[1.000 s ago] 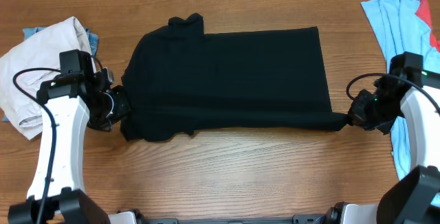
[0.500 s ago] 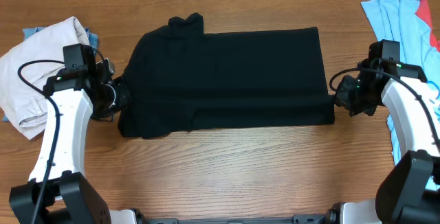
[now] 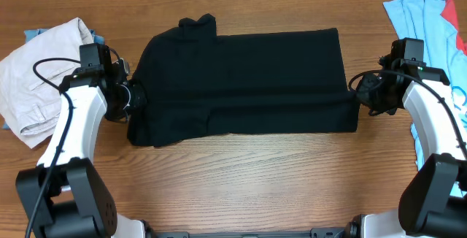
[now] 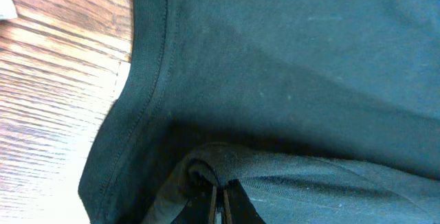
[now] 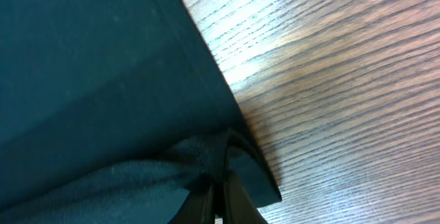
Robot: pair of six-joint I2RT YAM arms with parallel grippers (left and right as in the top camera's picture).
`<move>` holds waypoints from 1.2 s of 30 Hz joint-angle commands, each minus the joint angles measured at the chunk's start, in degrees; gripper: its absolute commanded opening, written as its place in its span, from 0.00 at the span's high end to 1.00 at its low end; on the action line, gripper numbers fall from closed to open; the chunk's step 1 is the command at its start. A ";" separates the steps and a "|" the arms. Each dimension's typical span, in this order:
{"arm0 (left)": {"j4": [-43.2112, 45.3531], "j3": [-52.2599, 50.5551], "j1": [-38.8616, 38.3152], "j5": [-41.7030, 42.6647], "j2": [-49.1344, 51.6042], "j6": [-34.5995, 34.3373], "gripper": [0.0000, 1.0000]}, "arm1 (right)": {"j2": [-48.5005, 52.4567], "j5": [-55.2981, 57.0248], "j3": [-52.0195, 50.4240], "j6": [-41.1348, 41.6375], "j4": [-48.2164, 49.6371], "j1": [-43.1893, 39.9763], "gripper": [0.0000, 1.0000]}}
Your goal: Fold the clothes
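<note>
Overhead: black shirt lies flat mid-table, front strip doubled over, fold line running side to side. Left gripper sits at the shirt's left edge and right gripper at its right edge, each pinched tight on fabric. Beige trousers bunched far left, light-blue tee far right, both apart from the shirt. Left wrist: left gripper w/ jaws closed on a bunched fold of black shirt; stitched hem beside it, wood table at left. Right wrist: right gripper clamped on a folded shirt corner, table to the right.
</note>
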 commanded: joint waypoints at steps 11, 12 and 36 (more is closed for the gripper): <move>4.42 0.04 -0.63 -1.79 3.58 -0.35 0.96 | 7.52 0.28 0.07 0.20 4.42 0.02 0.96; 4.85 0.04 -0.76 -1.77 3.58 -0.35 0.96 | 7.54 0.28 0.07 0.20 4.87 0.02 0.96; -6.86 -1.99 -1.88 -4.66 3.58 -0.61 0.23 | 7.54 -3.93 -1.14 -2.84 -2.36 0.04 0.54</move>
